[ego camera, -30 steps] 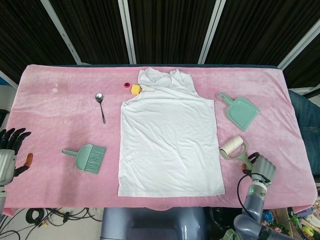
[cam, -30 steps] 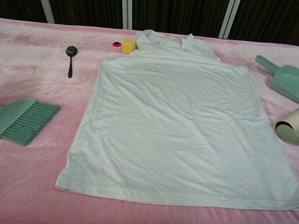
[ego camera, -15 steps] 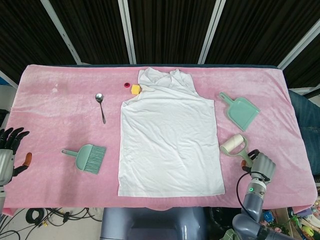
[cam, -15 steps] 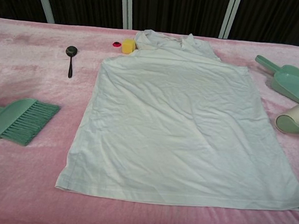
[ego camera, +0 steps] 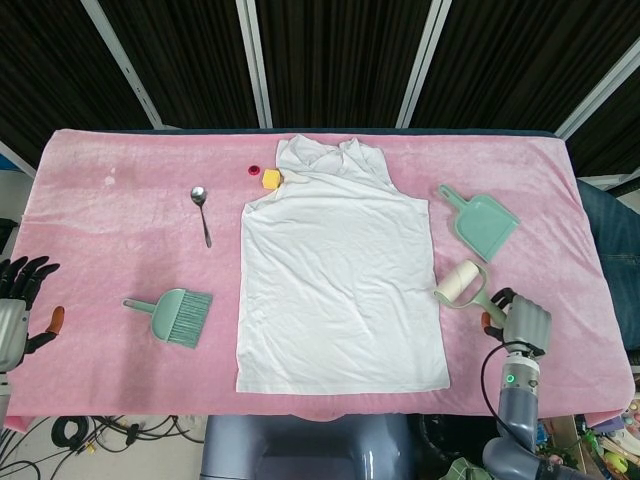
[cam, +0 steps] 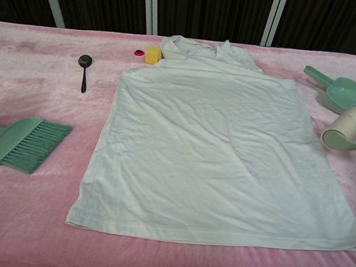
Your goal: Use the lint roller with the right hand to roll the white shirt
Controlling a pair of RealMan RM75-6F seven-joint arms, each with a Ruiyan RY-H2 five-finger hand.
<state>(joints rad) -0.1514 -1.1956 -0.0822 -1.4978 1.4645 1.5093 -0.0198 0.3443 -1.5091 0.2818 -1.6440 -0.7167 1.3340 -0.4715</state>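
Tabletop point(ego camera: 100, 230): pink cloth, white shirt point(ego camera: 340, 280) flat.
Right robot hand point(ego camera: 522, 325): grips lint roller point(ego camera: 458, 283) just beside shirt's edge.
Left robot hand point(ego camera: 18, 305): fingers spread, holding nothing.

A: How many shirts lie on the pink cloth?

B: One, a white shirt point(ego camera: 340, 285), spread flat.

A: And green things?

B: Three of different kinds: one lint roller point(ego camera: 461, 283), one dustpan point(ego camera: 481, 220) and one hand brush point(ego camera: 172, 314)

A: Any cutlery?

B: One spoon point(ego camera: 202, 212)

A: Small pieces near the collar?

B: Two: one yellow block point(ego camera: 271, 179) and one little red round thing point(ego camera: 253, 171); what that one is, I cannot tell.

A: Robot hands?

B: Two in the head view: one left hand point(ego camera: 16, 310) and one right hand point(ego camera: 524, 324)

A: So on the cloth?

B: Seven objects, no kind counted twice
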